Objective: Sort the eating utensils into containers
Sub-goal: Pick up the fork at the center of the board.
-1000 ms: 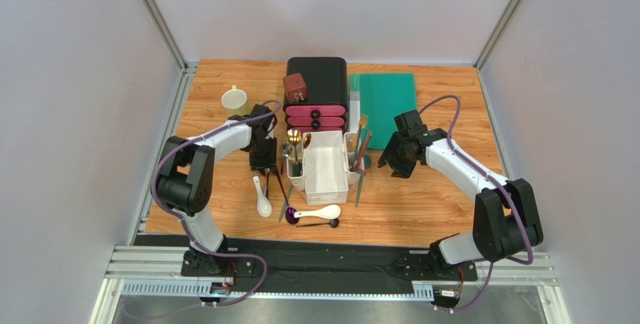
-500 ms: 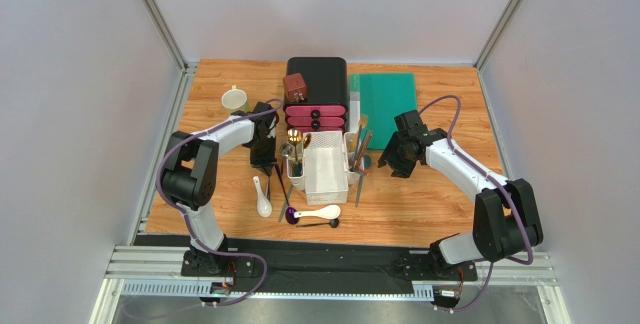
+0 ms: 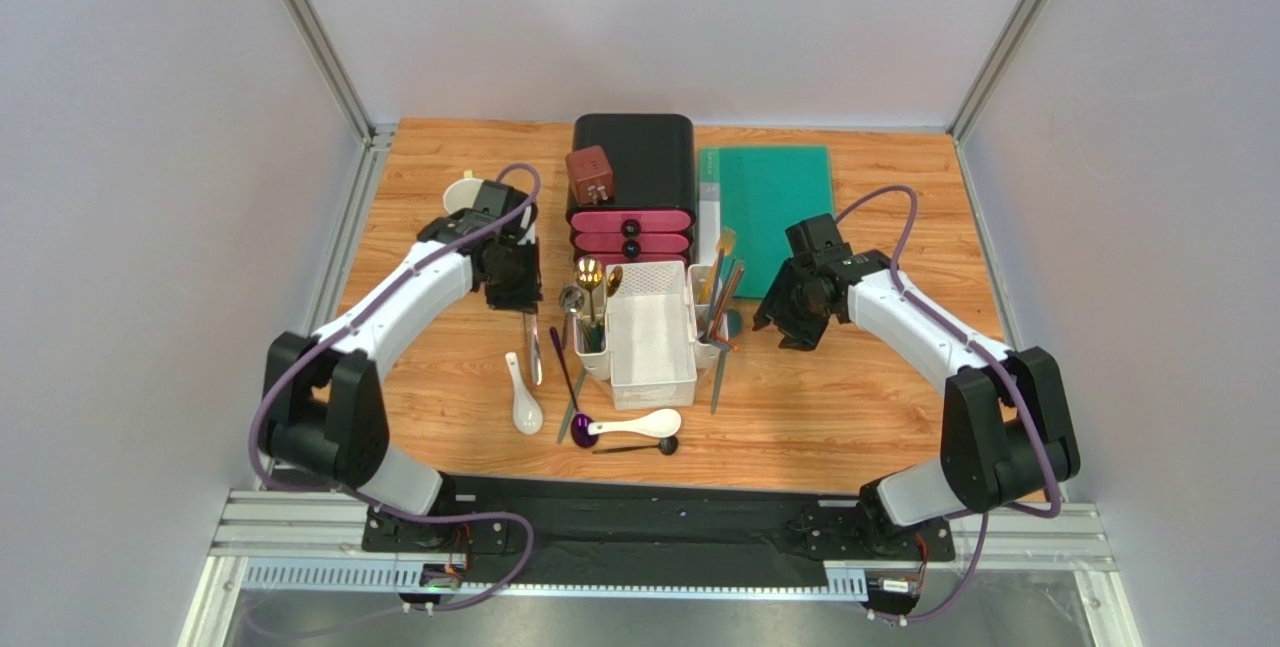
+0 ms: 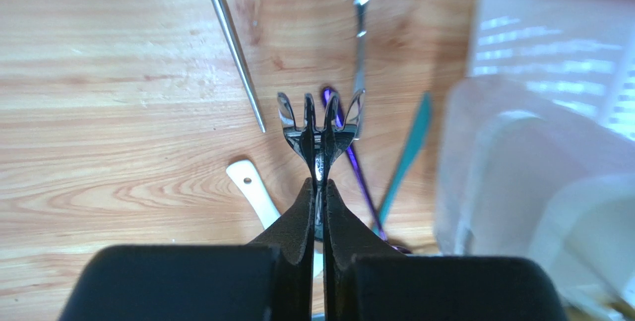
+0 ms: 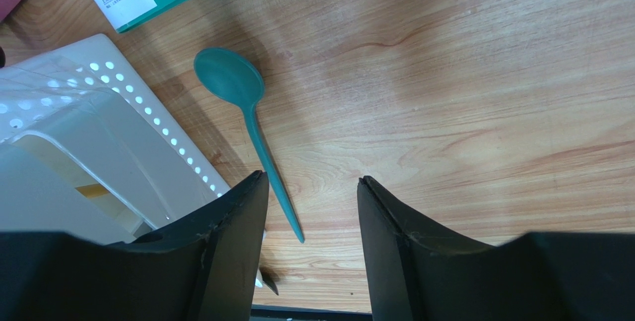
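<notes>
Though unclear overhead — left claw [image 4: 318, 185] pinches fork [image 4: 319, 136] (wrist).

Lab cell: grey panels [image 3: 150, 152], aluminium frame [image 3: 286, 535]

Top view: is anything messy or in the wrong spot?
Yes. A white ceramic soup spoon, a second white soup spoon, a purple spoon and a black spoon lie scattered on the wooden table, outside the white plastic caddy. A teal spoon lies beside it too.
</notes>
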{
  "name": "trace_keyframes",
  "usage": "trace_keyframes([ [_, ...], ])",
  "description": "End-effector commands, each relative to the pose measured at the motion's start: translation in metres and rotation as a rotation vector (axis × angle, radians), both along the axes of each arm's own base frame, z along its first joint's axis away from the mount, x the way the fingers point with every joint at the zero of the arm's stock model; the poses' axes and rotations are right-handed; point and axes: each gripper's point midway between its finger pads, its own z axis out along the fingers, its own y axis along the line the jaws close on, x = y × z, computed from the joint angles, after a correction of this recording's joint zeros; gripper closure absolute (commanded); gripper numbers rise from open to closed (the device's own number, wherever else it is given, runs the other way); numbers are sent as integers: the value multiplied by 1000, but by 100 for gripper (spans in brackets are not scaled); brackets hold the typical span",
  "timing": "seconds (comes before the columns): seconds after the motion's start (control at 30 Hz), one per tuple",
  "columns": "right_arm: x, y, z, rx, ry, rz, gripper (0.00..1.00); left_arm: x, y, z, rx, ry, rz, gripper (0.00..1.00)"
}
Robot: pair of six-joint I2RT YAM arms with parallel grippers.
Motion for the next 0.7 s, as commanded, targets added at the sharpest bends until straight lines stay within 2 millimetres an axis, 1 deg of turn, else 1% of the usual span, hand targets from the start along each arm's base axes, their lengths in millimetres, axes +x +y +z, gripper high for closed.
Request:
trace_keyframes([
  [0.0, 22, 8, 17, 37, -62, 1, 48, 16, 2, 44, -30, -180, 19, 100],
  [0.03, 23, 9, 19, 39, -66, 0, 49, 16, 1, 50, -40, -199, 25, 100],
  [0.1, 24, 8, 20, 35, -73, 2, 49, 16, 1, 52, -51, -207, 36, 100],
  [0.3, 21, 6, 17, 29, -60, 0, 49, 6, 3, 53, -56, -203, 44, 100],
  [0.37, 21, 7, 15, 31, -56, 1, 49, 3, 5, 58, -57, -217, 46, 100],
  [0.4, 21, 8, 15, 33, -55, 1, 49, 1, 6, 64, -61, -237, 48, 100],
  [0.47, 23, 8, 16, 35, -60, 1, 49, -1, 8, 69, -64, -255, 48, 100],
  [0.5, 24, 9, 16, 35, -60, 4, 49, -2, 8, 76, -71, -274, 48, 100],
  [0.67, 27, 11, 17, 38, -59, 8, 49, -7, 10, 94, -84, -299, 55, 100],
])
